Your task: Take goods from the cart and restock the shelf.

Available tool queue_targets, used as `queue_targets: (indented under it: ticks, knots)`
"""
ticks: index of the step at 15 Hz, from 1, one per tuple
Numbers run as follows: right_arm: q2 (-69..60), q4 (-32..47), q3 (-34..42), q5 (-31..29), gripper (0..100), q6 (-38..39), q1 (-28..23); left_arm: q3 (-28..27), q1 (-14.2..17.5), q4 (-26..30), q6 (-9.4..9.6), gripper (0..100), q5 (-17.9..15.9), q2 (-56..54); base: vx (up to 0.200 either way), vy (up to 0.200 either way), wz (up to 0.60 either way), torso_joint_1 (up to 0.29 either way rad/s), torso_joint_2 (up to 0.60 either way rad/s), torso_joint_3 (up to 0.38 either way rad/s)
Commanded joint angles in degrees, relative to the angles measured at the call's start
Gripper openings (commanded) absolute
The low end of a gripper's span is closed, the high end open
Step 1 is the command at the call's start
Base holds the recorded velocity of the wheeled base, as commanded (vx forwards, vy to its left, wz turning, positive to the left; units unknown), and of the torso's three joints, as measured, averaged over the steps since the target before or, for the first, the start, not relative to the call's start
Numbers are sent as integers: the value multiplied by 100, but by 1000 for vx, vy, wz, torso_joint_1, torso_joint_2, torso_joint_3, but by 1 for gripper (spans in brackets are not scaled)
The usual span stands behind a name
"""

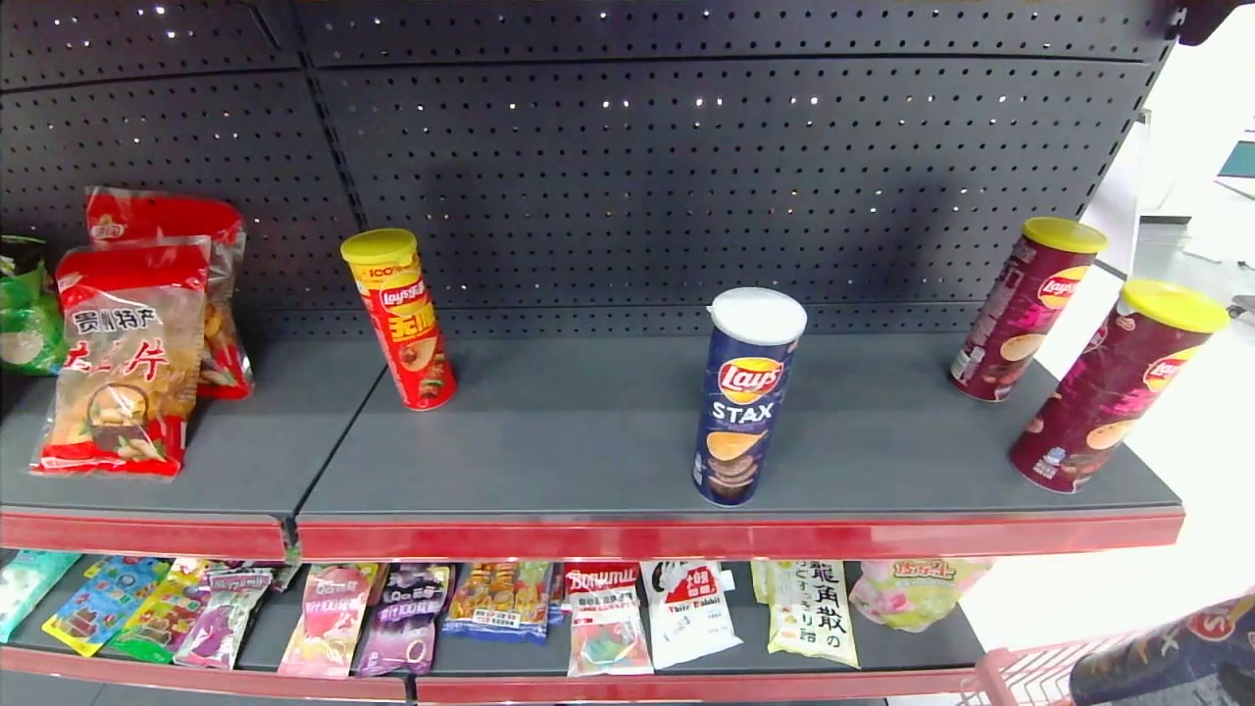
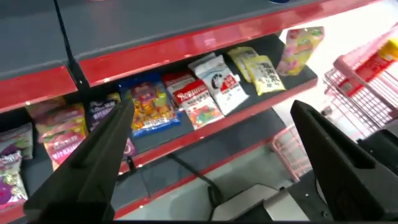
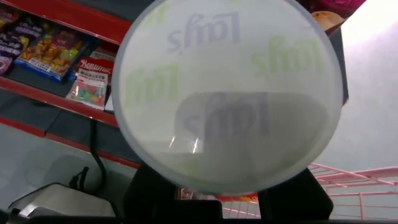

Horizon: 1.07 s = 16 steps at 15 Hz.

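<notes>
Backing the grey shelf (image 1: 588, 431) is dark pegboard (image 1: 686, 176); beyond, perhaps bright floor (image 1: 1098, 598).

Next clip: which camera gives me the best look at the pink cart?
The left wrist view: the pink cart shows the most there, with its wire basket and rim. The head view catches just a corner at the bottom edge. The right wrist view has a few pink wires behind the held chip can.
</notes>
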Motion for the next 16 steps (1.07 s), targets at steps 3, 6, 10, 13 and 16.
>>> queue_targets:
  ticks: [3,6,10,13,16]
  knots:
    - [1139,-29,-753,417,0,-1,28,-121,1,643,-7,100,537,-600,0,0,0,0,0,0]
    - [2299,-258,-1421,610,0,25,344,-77,1,1267,-24,100,625,-1145,0,0,0,0,0,0]
    - [3451,-1524,-1500,892,0,51,643,767,1,-201,-59,100,792,-1145,0,0,0,0,0,0]
    - [3846,-1761,-1763,900,0,51,643,837,10,-350,-103,100,2031,-740,0,0,0,0,0,0]
    - [3864,-1761,-1693,909,0,43,661,829,651,-342,-112,100,2400,-723,0,0,0,0,0,0]
